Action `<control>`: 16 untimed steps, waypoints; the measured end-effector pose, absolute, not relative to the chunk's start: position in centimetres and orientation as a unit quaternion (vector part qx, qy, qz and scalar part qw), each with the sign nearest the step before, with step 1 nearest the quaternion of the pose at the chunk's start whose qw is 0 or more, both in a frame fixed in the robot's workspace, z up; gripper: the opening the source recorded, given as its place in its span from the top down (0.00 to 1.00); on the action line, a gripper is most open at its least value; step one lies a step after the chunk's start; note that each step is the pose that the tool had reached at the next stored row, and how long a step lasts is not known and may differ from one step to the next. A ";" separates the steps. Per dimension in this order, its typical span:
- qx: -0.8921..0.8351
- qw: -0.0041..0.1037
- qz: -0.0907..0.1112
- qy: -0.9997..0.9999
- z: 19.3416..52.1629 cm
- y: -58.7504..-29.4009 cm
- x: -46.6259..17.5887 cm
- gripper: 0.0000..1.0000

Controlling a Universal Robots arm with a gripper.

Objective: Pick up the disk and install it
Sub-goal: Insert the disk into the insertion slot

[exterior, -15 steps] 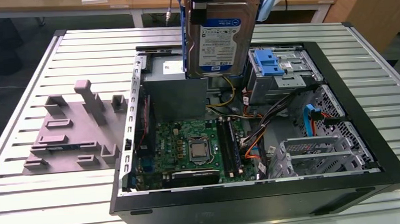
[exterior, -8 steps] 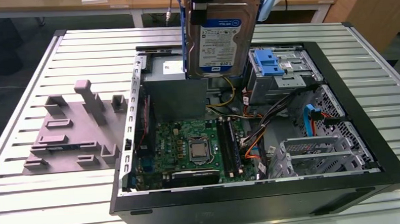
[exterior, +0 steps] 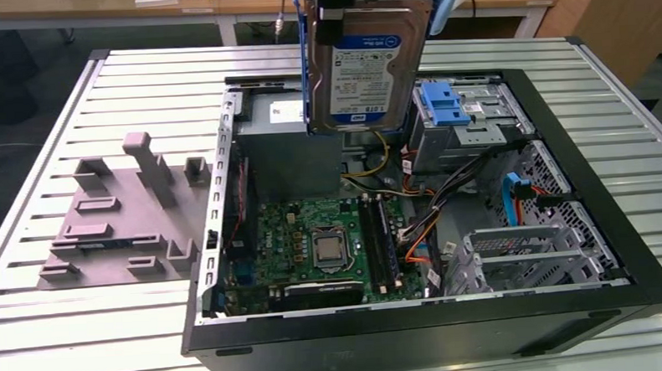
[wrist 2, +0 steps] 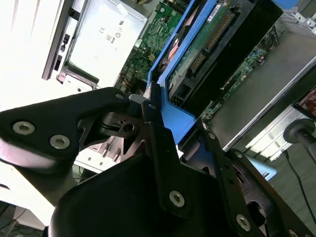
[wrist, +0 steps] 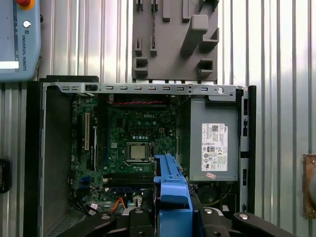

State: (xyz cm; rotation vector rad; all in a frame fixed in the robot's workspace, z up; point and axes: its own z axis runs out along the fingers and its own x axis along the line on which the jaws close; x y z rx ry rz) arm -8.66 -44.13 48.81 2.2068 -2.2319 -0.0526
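Carry step, by my judgement: the disk (exterior: 365, 62) is off every surface, hanging upright below the gripper (wrist 2: 173, 121) with its label facing the exterior camera, over the open computer case (exterior: 427, 336). The gripper is clamped on the disk's blue bracket (wrist: 172, 197), with a finger (wrist 2: 159, 148) on each side of it in both wrist views. The motherboard (wrist: 133, 123) sits straight below the gripper and the power supply box (wrist: 215, 145) just off to one side. The drive cage (exterior: 479, 112) with its blue latch (exterior: 445, 105) is near the disk's lower edge. The grey fixture plate (exterior: 120, 216) lies well away from the gripper on the slatted table (exterior: 81, 347), outside the case. Install is not done. I judge the next move calls for lining the bracket up with a bay and lowering it clear of the loose cables (exterior: 412, 230). Which bay is meant and how deep the pads bite, I cannot tell. The gripper's upper body is cut off at the exterior view's top edge, and the disk hides the part of the case behind it.
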 end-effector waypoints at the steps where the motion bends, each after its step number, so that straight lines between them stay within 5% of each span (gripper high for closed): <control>1: 0.703 0.001 -0.017 -0.711 48.8 -44.1 -8.7 0.64; 16: 0.703 0.001 -0.017 -0.711 48.8 -44.7 -8.7 0.64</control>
